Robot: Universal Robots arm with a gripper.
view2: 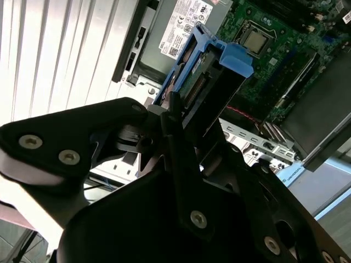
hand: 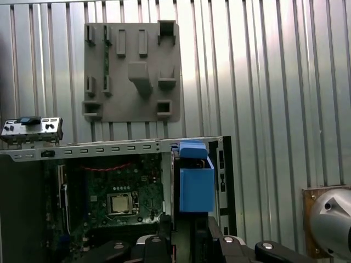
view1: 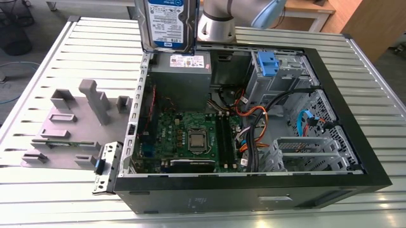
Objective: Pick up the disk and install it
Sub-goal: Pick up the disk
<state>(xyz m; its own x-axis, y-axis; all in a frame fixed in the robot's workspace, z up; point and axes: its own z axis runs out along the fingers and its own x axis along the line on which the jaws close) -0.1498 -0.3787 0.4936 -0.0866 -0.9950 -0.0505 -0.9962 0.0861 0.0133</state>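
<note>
Holding: end effector (view2: 192, 118) pinching one silver-metal hard drive with white-and-blue label and blue side rails (view1: 166, 21).
Drive position: aloft over the far edge of one open black computer case (view1: 254, 197).
Beside case: one grey fixture plate (view1: 63, 137) on slatted metal table (view1: 95, 42).

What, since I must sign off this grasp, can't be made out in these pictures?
- Exterior view: the top edge cuts off the upper part of the disk.
- Second wrist view: the body of the gripper hides where it meets the disk.
- First wrist view: the disk shows end-on, its blue rail hiding the label.
- Exterior view: the walls of the drive cage hide whether its slot is free.
</note>
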